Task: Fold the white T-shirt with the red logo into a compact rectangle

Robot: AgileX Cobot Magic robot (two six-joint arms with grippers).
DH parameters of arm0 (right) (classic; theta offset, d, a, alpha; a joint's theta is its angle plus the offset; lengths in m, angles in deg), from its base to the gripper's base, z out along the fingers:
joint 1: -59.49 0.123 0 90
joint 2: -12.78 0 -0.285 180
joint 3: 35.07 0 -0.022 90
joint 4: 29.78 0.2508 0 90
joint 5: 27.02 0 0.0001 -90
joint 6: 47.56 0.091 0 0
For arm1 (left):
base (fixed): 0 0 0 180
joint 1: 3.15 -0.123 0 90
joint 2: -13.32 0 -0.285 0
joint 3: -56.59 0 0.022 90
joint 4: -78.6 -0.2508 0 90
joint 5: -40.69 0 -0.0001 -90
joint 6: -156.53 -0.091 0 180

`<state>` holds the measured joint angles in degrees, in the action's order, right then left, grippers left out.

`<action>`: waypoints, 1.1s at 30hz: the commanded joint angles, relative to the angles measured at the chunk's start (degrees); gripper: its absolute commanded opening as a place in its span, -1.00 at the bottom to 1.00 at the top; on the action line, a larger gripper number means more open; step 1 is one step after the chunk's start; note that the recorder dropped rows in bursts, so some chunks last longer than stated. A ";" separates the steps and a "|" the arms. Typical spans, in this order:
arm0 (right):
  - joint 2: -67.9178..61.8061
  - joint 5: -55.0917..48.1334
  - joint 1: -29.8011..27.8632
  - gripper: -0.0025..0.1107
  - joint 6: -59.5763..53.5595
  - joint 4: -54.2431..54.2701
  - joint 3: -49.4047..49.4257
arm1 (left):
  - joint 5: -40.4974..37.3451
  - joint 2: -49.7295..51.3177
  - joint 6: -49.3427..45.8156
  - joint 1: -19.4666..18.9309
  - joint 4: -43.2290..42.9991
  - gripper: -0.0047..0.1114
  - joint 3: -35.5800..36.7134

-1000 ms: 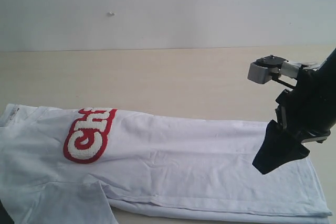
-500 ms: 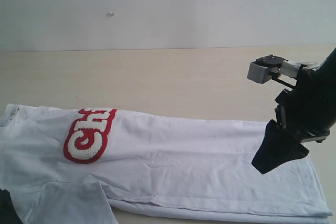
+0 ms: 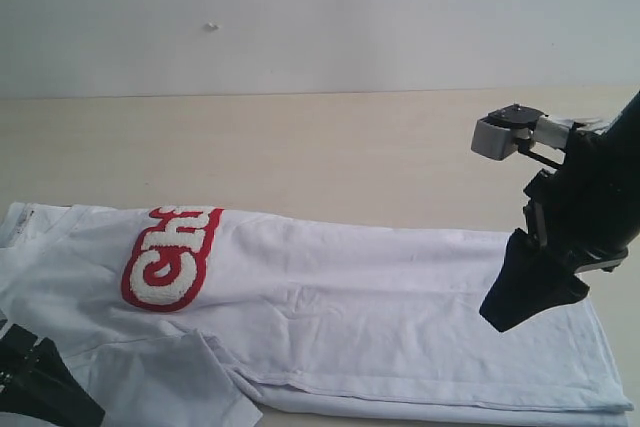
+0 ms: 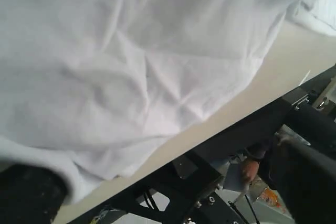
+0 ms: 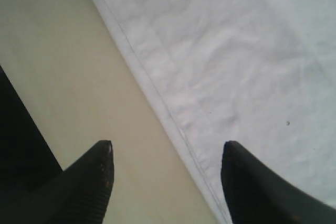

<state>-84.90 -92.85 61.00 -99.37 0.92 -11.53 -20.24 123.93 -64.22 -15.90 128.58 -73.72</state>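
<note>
The right fingers (image 5: 94,182) hang spread and empty over the T-shirt (image 3: 380,317) hem. The left fingers (image 3: 45,392) stand wide apart by its sleeve (image 3: 165,382).

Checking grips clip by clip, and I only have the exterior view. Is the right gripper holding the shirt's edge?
Observer: No. In the right wrist view the right gripper is open and empty. It straddles the stitched edge of the shirt, with one fingertip over bare table and the other over cloth.
Operator: And the left gripper, low in my corner?
Observer: The left wrist view shows one dark finger with cloth bunched against it. The other finger is at the lower right of the frame.
</note>
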 commanded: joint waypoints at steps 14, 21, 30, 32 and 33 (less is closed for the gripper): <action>0.53 -0.12 -0.12 0.07 -0.54 0.57 0.11 | -1.80 0.75 -3.96 0.13 5.24 -0.87 0.21; 0.53 -0.29 -0.12 0.07 -0.54 0.57 0.11 | -9.04 0.75 -5.48 0.13 22.60 -0.87 0.21; 0.53 -0.75 -0.12 0.07 -0.43 0.46 0.11 | -5.29 0.75 -5.55 0.13 49.96 -0.87 -1.66; 0.53 -1.36 -0.12 0.07 -0.43 0.46 0.11 | 1.91 0.75 -5.41 0.13 49.96 -0.87 -2.11; 0.53 -1.50 -0.12 0.07 -0.43 0.46 0.11 | 3.44 0.75 -5.23 0.13 49.96 -0.87 -2.11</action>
<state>-84.90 -93.54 61.00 -99.47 1.02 -11.53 -21.61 124.67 -69.44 -15.90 177.73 -75.53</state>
